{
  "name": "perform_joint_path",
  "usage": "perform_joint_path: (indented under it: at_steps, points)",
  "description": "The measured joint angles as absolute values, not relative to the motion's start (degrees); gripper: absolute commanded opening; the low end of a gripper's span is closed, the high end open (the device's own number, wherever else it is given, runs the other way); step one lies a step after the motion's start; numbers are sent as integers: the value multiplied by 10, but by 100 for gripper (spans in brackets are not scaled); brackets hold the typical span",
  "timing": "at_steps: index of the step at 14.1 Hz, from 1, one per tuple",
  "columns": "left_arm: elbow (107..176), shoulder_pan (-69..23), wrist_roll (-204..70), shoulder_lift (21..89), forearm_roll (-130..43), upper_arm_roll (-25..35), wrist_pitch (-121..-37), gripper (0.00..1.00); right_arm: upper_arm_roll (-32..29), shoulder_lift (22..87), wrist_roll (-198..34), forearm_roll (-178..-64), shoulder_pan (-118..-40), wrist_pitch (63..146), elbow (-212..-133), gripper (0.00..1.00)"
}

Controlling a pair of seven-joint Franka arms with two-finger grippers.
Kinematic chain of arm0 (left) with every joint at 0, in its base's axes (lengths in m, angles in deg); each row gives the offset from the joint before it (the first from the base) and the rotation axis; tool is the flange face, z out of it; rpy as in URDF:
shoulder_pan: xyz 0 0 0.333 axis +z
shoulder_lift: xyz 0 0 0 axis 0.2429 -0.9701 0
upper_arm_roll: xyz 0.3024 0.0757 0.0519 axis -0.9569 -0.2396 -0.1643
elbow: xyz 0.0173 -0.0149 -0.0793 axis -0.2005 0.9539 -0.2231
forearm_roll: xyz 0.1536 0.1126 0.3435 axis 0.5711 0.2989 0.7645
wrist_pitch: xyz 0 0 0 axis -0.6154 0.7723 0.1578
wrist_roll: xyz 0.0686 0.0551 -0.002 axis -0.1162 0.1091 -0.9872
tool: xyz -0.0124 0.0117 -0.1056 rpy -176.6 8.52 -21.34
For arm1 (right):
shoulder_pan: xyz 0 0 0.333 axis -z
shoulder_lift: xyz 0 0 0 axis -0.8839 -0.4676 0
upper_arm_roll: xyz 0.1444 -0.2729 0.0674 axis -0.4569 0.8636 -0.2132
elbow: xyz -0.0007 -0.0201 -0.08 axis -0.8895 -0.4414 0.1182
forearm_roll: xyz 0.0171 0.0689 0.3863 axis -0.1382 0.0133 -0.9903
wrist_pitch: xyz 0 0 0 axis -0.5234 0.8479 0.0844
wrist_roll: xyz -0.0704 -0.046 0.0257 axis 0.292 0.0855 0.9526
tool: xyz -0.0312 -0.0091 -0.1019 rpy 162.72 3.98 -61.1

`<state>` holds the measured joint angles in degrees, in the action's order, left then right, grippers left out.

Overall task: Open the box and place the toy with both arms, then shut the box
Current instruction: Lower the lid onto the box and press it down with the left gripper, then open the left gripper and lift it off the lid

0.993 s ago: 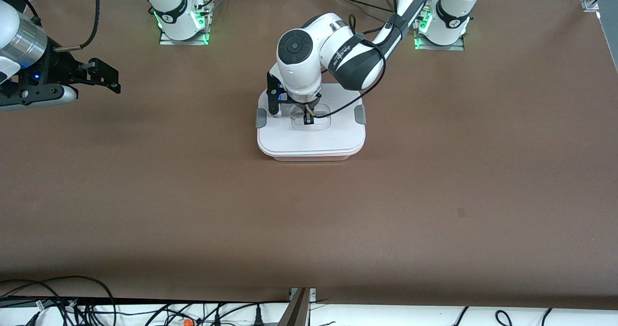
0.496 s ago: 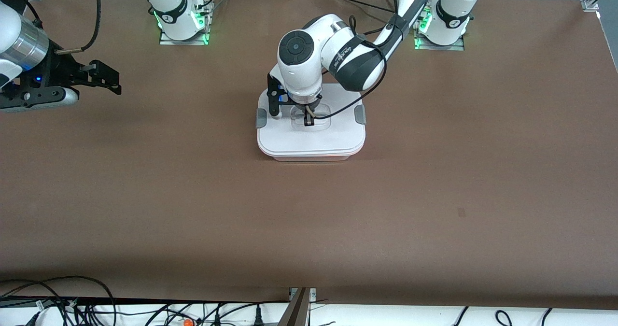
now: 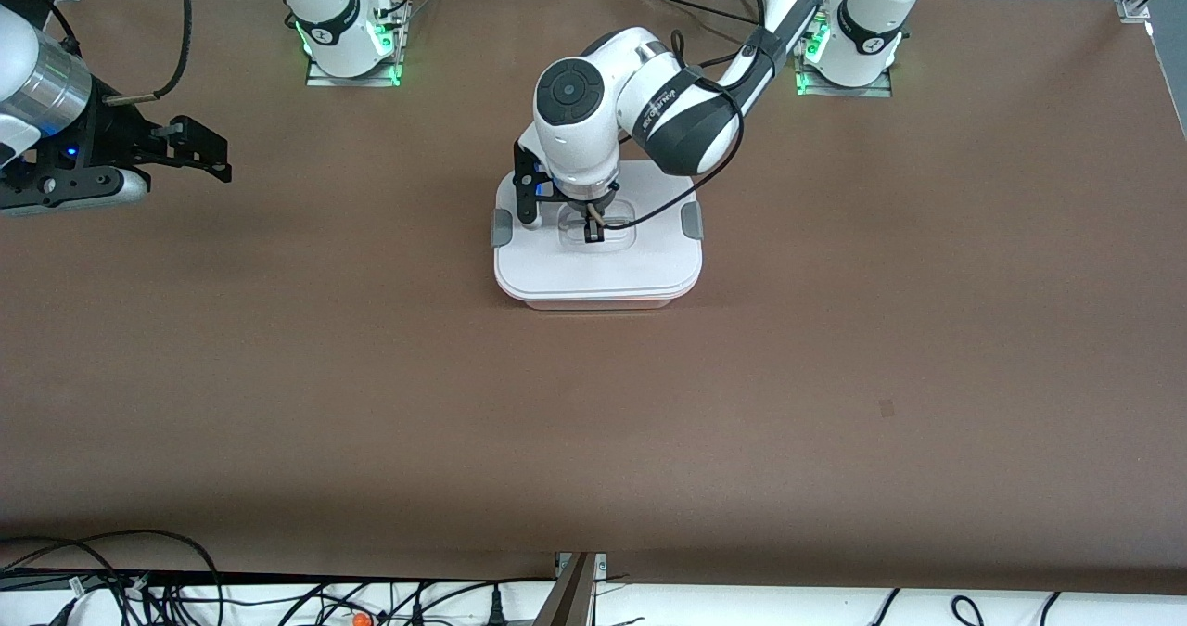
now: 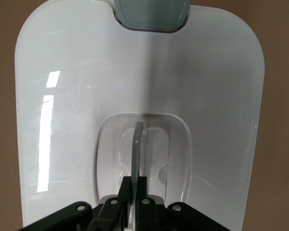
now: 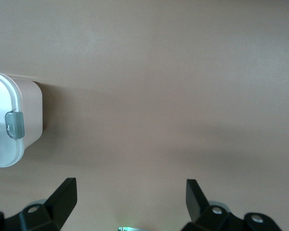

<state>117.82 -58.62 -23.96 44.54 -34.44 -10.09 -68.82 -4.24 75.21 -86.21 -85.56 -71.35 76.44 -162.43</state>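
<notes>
The box stands in the middle of the table with its white lid on and a grey clip at each end. My left gripper is down in the lid's clear recessed centre, shut on the upright handle. The lid fills the left wrist view. My right gripper is open and empty, up over the table at the right arm's end. In the right wrist view the box's corner shows apart from it. The toy is out of view.
The two arm bases stand along the table's edge farthest from the front camera. Cables lie off the table's near edge. Bare brown tabletop spreads around the box.
</notes>
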Motion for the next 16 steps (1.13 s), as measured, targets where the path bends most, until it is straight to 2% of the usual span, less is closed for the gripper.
perform_joint_path:
  at_steps: [9, 10, 11, 16]
  points:
    - [1172, -586, -240, 439, -344, -102, -690, 0, -43, 752, -862, -856, -714, 764, -1624, 100]
    - [1172, -586, -240, 438, -344, -102, -691, 10, -43, 752, -862, -856, -714, 764, -1624, 100]
    - [1172, -586, -240, 438, -344, -102, -691, 99, -43, 752, -862, -856, -714, 764, -1624, 100]
    - [1163, -583, -254, 437, -344, -107, -704, 100, -43, 752, -862, -856, -714, 764, -1624, 100]
